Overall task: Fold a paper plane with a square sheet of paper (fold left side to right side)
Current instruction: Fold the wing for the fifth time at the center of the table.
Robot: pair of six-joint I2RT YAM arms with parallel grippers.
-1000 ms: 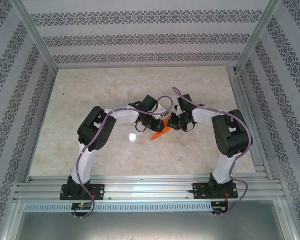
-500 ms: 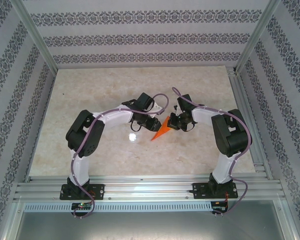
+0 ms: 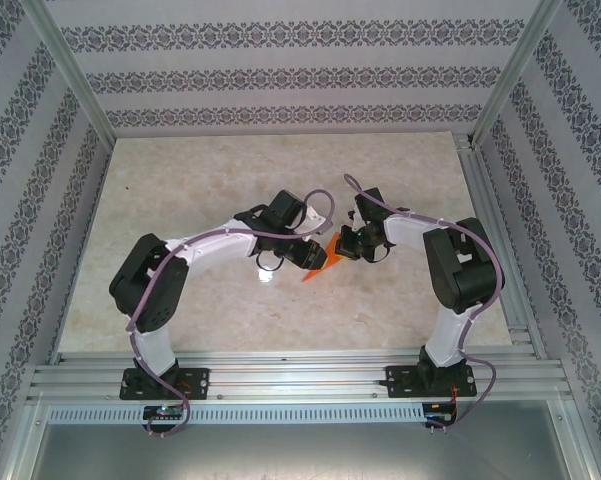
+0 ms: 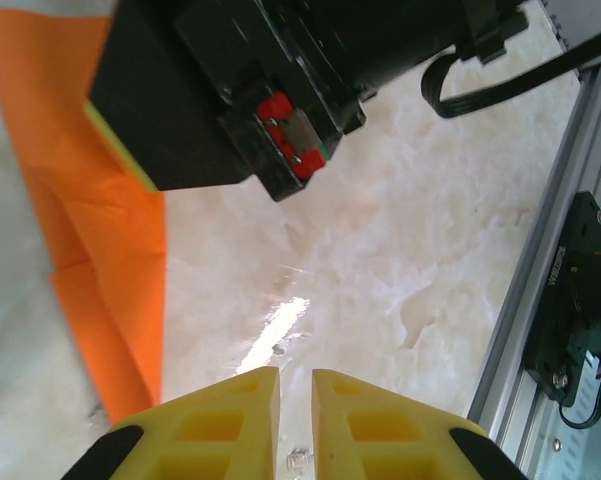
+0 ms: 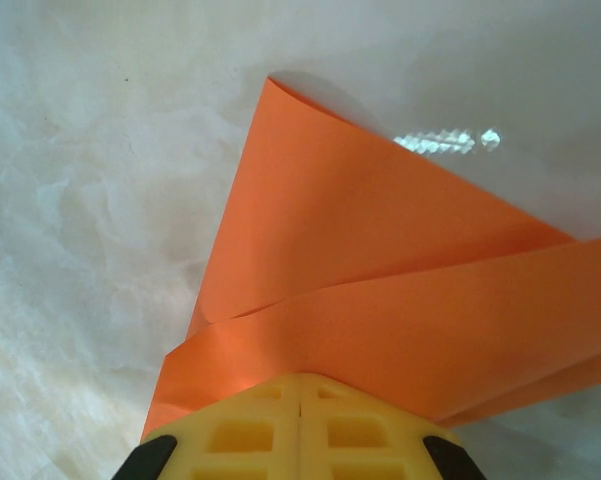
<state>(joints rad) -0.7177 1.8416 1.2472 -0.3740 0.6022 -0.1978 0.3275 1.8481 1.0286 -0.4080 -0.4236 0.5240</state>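
Clamping the orange paper (image 5: 360,250), right end effector (image 5: 300,385) sits beside closed left end effector (image 4: 295,385).

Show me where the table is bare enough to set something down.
Free: the table has a far strip up to the back wall; the left side beyond the left arm; the near middle between it and the right arm. Crowded: the centre, where the left gripper and right gripper meet at the paper.

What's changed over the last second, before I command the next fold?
The left arm's elbow swung out leftward and back, and the left end effector rose above the folded bright orange paper sheet, partly covering it. Nothing newly gripped or released. The right end effector stayed clamped on the sheet, which kept its place.
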